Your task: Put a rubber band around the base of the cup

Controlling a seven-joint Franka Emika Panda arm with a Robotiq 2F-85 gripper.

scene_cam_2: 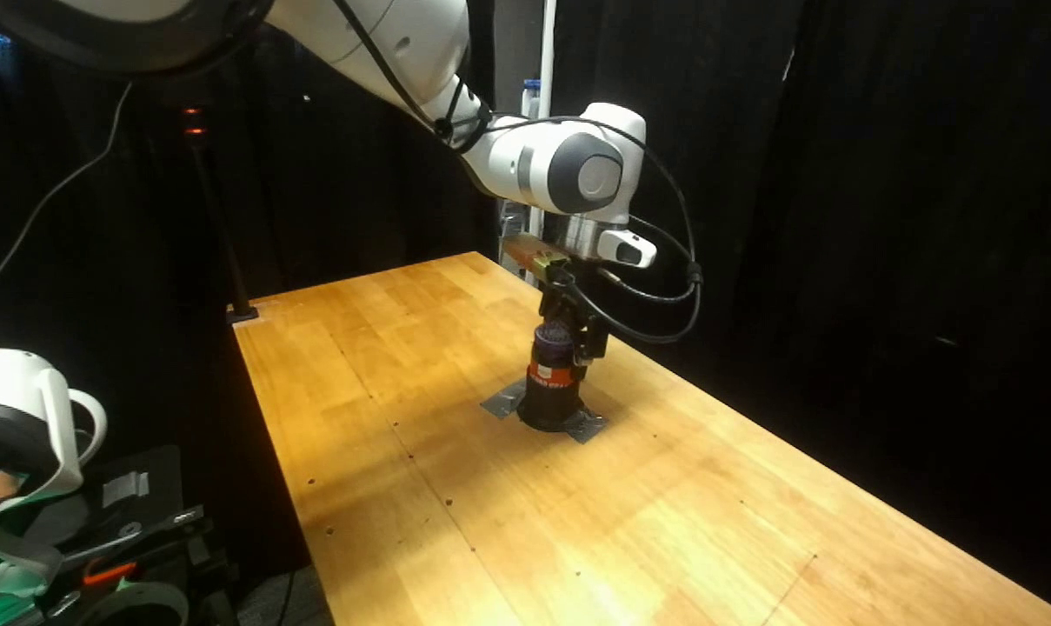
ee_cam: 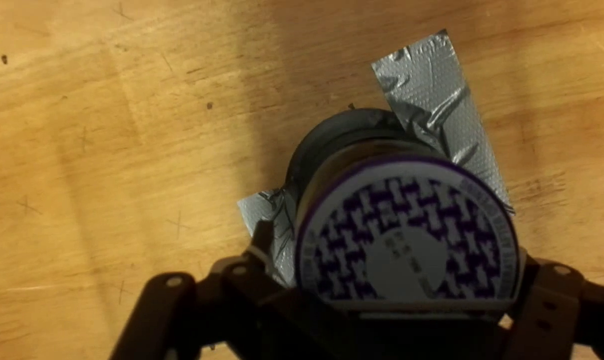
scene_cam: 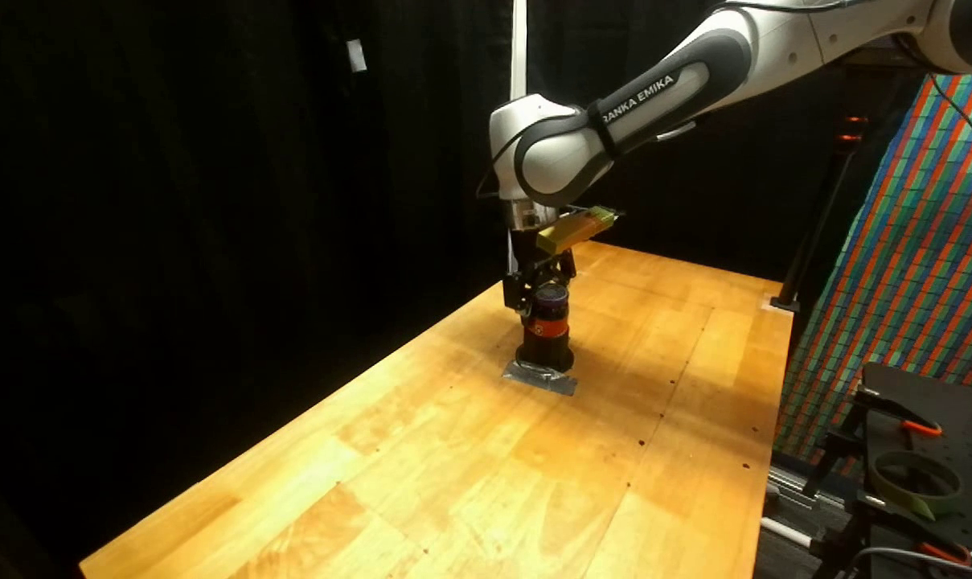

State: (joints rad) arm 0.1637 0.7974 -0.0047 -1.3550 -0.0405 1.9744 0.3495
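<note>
The cup is a short upright cylinder with a dark body and an orange-red stripe, in both exterior views (scene_cam: 548, 328) (scene_cam_2: 549, 374). In the wrist view its purple-and-white patterned lid (ee_cam: 406, 240) faces the camera. My gripper (scene_cam: 539, 294) is beside and around the cup's upper part; it also shows in an exterior view (scene_cam_2: 575, 335). In the wrist view the fingers of my gripper (ee_cam: 394, 245) are spread on both sides of the lid, with a gap at the left finger. A thin pale rubber band (ee_cam: 258, 254) loops on the left finger; a tan strand seems to cross the lid's lower edge.
Grey tape strips (scene_cam: 540, 378) (scene_cam_2: 588, 426) (ee_cam: 439, 95) hold the cup's wide black base (ee_cam: 331, 130) to the wooden table (scene_cam: 494, 482). A dark cart (scene_cam: 920, 394) with a tape roll (scene_cam: 916, 482) stands beside the table. A loose cable (scene_cam_2: 690, 269) hangs by the wrist.
</note>
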